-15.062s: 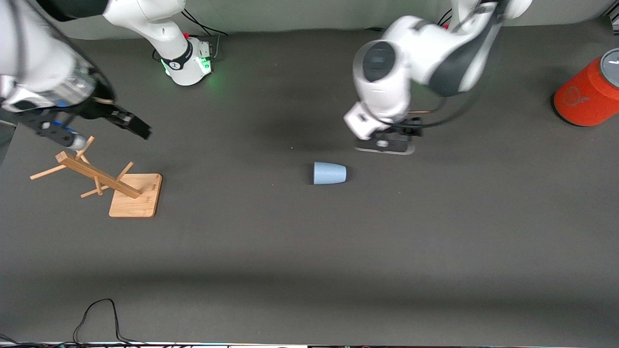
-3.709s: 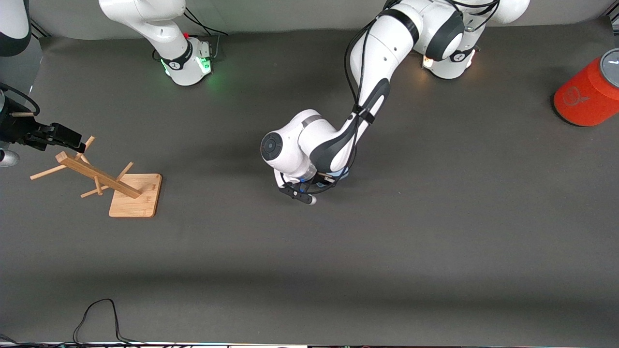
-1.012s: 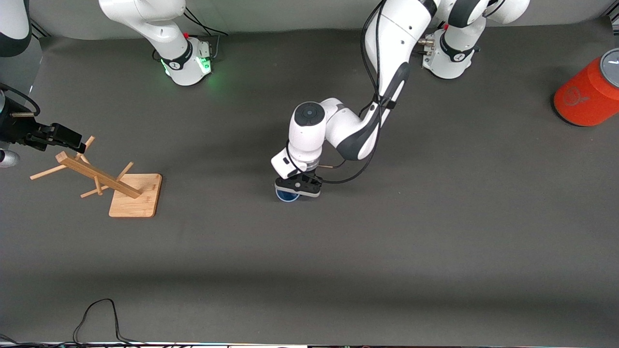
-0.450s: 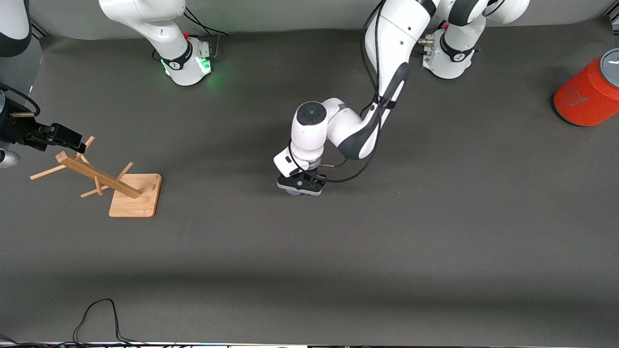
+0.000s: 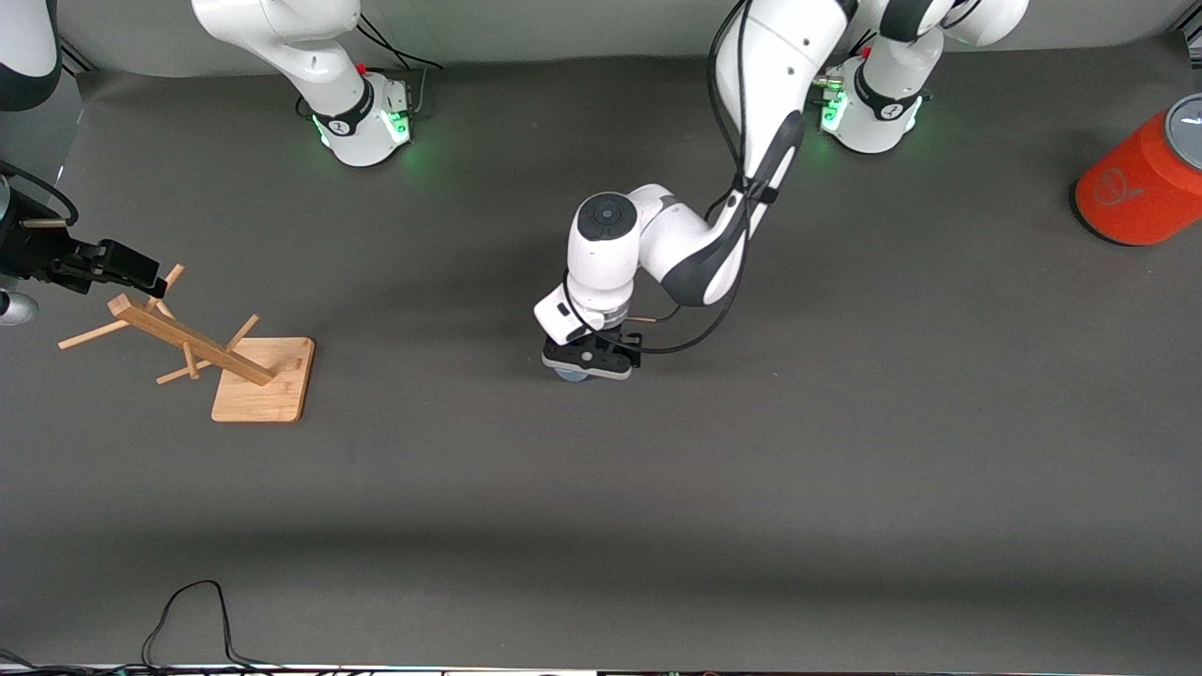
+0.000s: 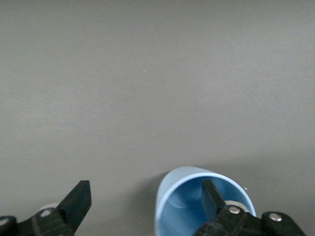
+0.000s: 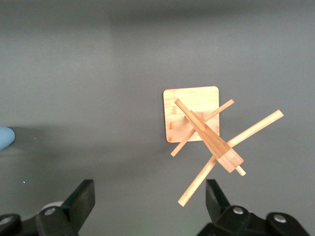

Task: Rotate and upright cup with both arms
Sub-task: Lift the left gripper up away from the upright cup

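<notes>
The pale-blue cup (image 6: 183,204) stands on the dark table with its mouth up. In the front view only a sliver of the cup (image 5: 566,376) shows under the left hand. My left gripper (image 6: 145,186) is open just over it. One finger (image 6: 211,196) hangs inside the cup's mouth and the other finger (image 6: 76,204) is well outside it, over bare table. From the front, the left gripper (image 5: 589,361) is at the table's middle. My right gripper (image 7: 147,191) waits open with nothing in it, in the air above the wooden rack (image 7: 206,132) at the right arm's end (image 5: 141,272).
The wooden peg rack (image 5: 192,343) on its square base (image 5: 263,380) stands at the right arm's end. A large orange cylinder (image 5: 1141,183) with a grey lid lies at the left arm's end. A black cable (image 5: 188,610) loops at the table's near edge.
My left gripper's jaws are open as before, and the cup now stands by itself. The left hand has shifted toward the right arm's end. The right arm is still.
</notes>
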